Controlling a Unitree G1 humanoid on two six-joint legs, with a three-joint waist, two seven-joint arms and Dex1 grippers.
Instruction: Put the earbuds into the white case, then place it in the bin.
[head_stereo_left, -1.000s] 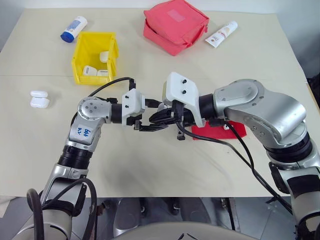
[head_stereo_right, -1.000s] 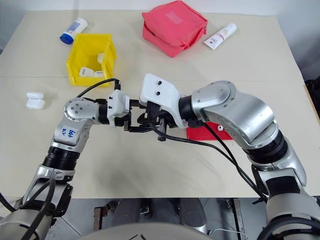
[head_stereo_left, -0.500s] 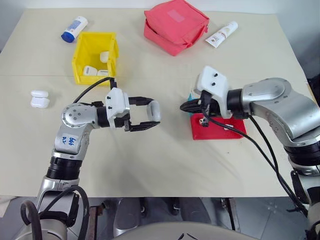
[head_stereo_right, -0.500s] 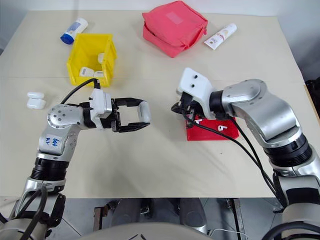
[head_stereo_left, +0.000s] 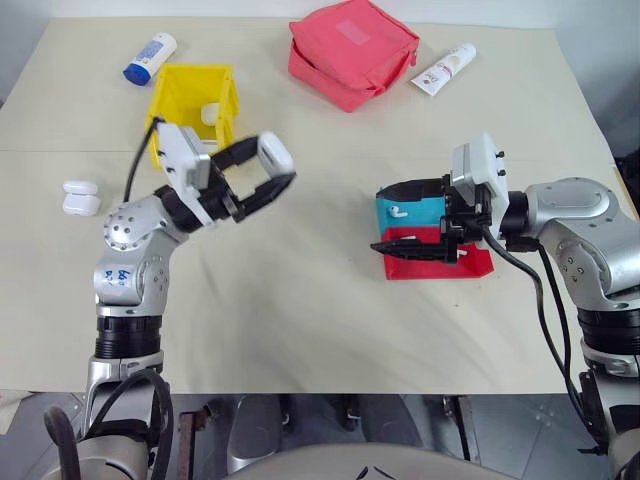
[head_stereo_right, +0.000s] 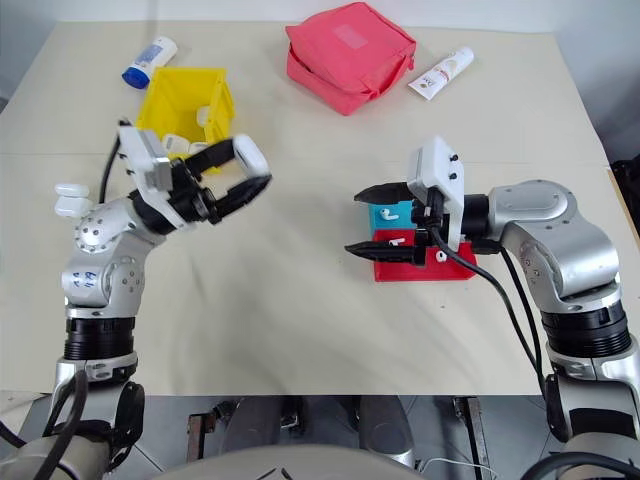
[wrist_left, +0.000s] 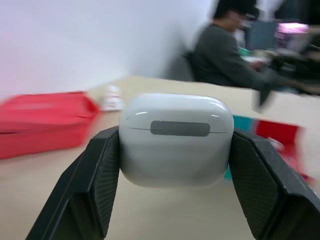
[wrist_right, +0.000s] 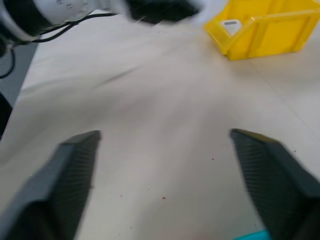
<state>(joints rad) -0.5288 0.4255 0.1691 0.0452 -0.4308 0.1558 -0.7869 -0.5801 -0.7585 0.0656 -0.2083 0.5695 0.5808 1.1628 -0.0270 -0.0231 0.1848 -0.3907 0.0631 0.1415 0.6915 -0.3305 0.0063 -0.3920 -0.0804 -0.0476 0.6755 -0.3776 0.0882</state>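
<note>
My left gripper (head_stereo_left: 274, 166) is shut on a white case (head_stereo_left: 273, 151), held in the air just right of the yellow bin (head_stereo_left: 186, 92). In the left wrist view the case (wrist_left: 176, 140) sits lid-closed between the black fingers (wrist_left: 100, 180). The bin holds other white cases (head_stereo_left: 208, 113). My right gripper (head_stereo_left: 386, 218) stands open with nothing in it, hovering over the teal tray (head_stereo_left: 428, 213) and the red tray (head_stereo_left: 472, 265). One small white earbud (head_stereo_left: 398, 211) lies in the teal tray, and another (head_stereo_right: 396, 241) on the red tray.
One more white case lies open at the table's left. A pink-red pouch (head_stereo_left: 350, 50) sits at the back, with a white tube (head_stereo_left: 443, 67) to its right and a blue-and-white bottle (head_stereo_left: 148, 57) behind the bin. A person (wrist_left: 225, 55) sits beyond the table.
The two grippers met at the table's middle, then parted. My left gripper carried the case up and left toward the bin. My right gripper drew back right over the trays and opened.
</note>
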